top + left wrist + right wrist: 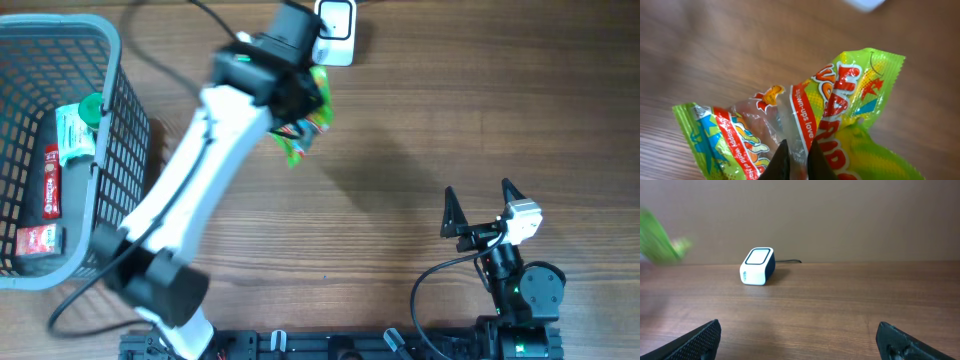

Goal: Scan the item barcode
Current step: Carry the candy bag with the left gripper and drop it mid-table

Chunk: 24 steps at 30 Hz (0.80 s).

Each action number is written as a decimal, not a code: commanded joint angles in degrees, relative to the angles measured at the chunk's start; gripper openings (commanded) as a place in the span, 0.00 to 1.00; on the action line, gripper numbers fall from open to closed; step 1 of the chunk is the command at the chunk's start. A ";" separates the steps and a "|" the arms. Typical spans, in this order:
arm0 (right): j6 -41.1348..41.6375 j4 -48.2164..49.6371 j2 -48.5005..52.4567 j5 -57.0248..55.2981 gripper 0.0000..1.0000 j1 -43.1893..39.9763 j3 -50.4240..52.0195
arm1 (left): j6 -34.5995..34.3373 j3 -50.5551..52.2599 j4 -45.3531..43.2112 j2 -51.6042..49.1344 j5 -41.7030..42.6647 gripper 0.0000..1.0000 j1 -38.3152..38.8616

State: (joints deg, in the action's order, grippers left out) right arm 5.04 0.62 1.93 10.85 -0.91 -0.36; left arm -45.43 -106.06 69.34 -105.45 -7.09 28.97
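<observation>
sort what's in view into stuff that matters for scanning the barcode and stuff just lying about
For the job: candy bag, pinched in the shut left jaws; scanner.
Lying about: basket with packets in it; right jaws, open and holding nothing.

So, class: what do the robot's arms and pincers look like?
Left arm: white casings, black joints, trailing black cable. Right arm: black, with a green light and white wrist block. Left pincer and right pincer: black, pointed fingers.
</observation>
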 commanded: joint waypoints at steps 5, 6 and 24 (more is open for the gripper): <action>-0.55 0.13 0.11 -0.59 1.00 0.31 0.07 | -4.61 12.83 -12.70 -9.38 -0.70 0.04 4.83; -0.50 0.13 0.11 -0.59 1.00 0.31 0.07 | -5.77 14.53 -14.05 -10.16 -0.68 0.04 5.07; -0.52 0.13 0.11 -0.59 1.00 0.31 0.07 | 4.24 -6.49 -0.35 2.03 2.49 1.00 -2.71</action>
State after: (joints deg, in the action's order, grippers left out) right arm 5.02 0.60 1.93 10.85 -0.91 -0.36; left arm -48.38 -98.30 64.99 -112.97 -4.27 31.16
